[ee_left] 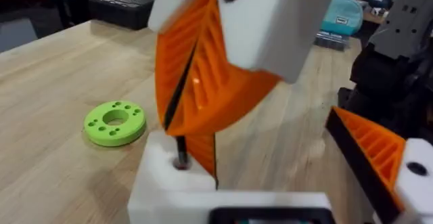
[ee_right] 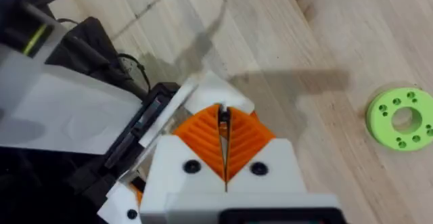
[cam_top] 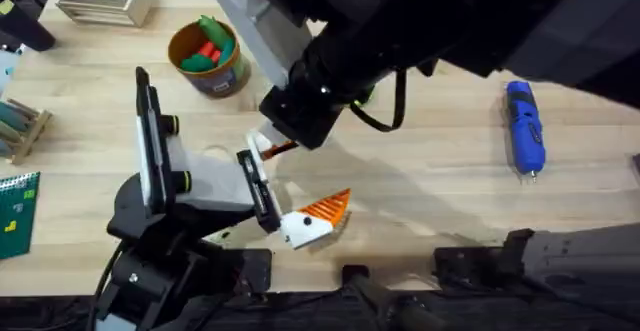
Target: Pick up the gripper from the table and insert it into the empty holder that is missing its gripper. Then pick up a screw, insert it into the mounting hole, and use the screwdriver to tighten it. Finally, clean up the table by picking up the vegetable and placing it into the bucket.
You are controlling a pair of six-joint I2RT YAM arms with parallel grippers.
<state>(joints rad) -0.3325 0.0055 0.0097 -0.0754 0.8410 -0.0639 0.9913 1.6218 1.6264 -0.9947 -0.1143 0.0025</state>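
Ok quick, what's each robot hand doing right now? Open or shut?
Left end effector: open, holding nothing.
Right end effector: closed on a thin dark pin that looks like a screw.

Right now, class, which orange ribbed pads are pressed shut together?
The right gripper's pair, pinching a thin dark pin above the white holder; the other orange pad stands alone, apart.

The right tool (ee_right: 224,146), pads pressed together, hangs over the left tool (cam_top: 300,216).
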